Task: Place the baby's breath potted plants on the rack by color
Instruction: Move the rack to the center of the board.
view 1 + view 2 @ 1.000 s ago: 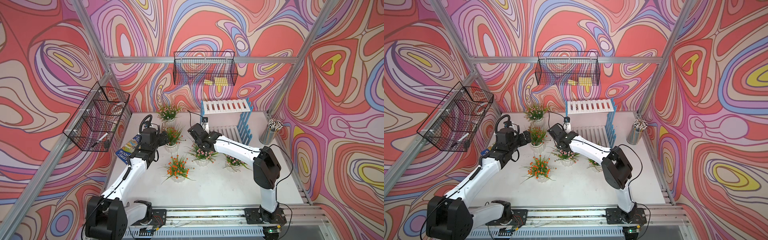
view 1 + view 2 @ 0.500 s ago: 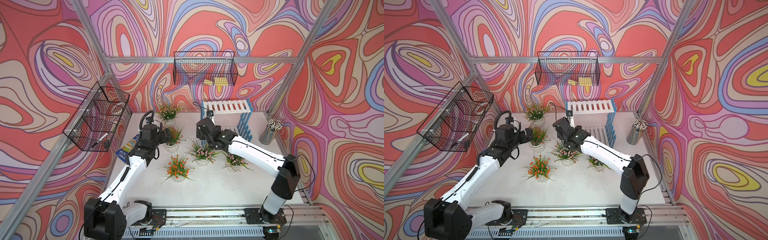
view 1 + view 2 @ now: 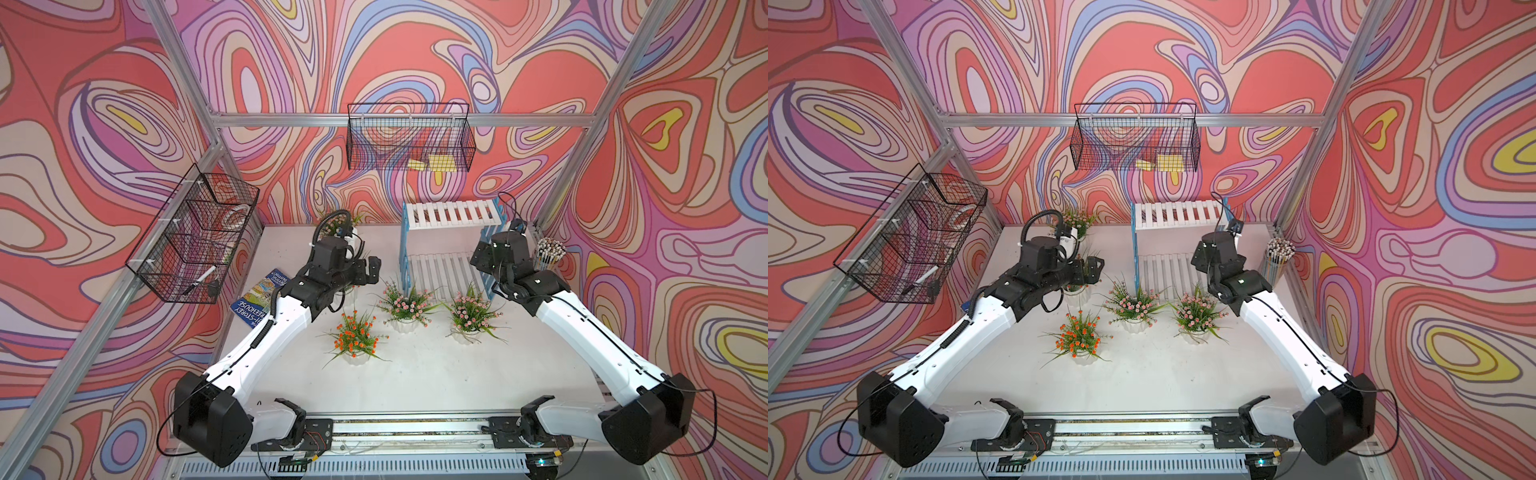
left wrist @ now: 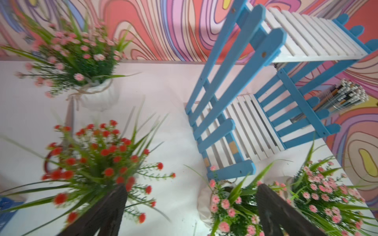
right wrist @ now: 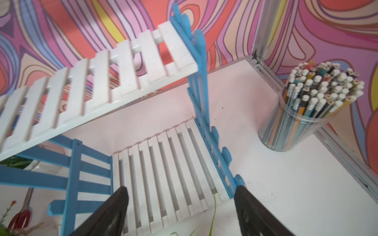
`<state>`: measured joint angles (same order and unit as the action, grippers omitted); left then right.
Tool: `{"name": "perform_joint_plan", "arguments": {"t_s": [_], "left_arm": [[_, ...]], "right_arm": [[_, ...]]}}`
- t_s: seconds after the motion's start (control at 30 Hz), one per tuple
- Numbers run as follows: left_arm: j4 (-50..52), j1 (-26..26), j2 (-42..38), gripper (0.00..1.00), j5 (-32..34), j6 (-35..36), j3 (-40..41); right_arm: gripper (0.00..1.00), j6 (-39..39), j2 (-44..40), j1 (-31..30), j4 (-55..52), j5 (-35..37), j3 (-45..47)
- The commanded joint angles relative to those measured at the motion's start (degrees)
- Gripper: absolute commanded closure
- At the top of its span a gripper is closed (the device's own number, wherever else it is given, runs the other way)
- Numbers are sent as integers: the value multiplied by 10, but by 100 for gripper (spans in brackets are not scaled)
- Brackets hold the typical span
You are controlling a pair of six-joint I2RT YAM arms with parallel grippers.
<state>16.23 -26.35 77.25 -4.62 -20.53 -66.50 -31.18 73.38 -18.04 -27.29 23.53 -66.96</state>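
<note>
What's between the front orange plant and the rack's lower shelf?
One pink-flowered plant stands between the orange plant and the rack, seen in both top views.

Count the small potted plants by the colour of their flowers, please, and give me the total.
Pale pink baby's breath plants in white ribbed pots: 3
Orange baby's breath plants in white ribbed pots: 1
Red baby's breath plants in white ribbed pots: 1
Total: 5
</note>
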Motion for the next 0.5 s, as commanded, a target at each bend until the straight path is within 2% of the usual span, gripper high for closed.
{"name": "perform_joint_plan", "arguments": {"t_s": [0.0,0.2,0.47], "left_arm": [[-27,-9,47,0,-26,-57,-23],[-49,-14,111,0,-9,-95,-57],[-57,-15,175,1,68,-173,-99]], "right_arm": [[16,-27,-5,53,53,-72,11],[16,-59,15,134,84,-152,22],[16,-76,96,231,115,-240,-14]]}}
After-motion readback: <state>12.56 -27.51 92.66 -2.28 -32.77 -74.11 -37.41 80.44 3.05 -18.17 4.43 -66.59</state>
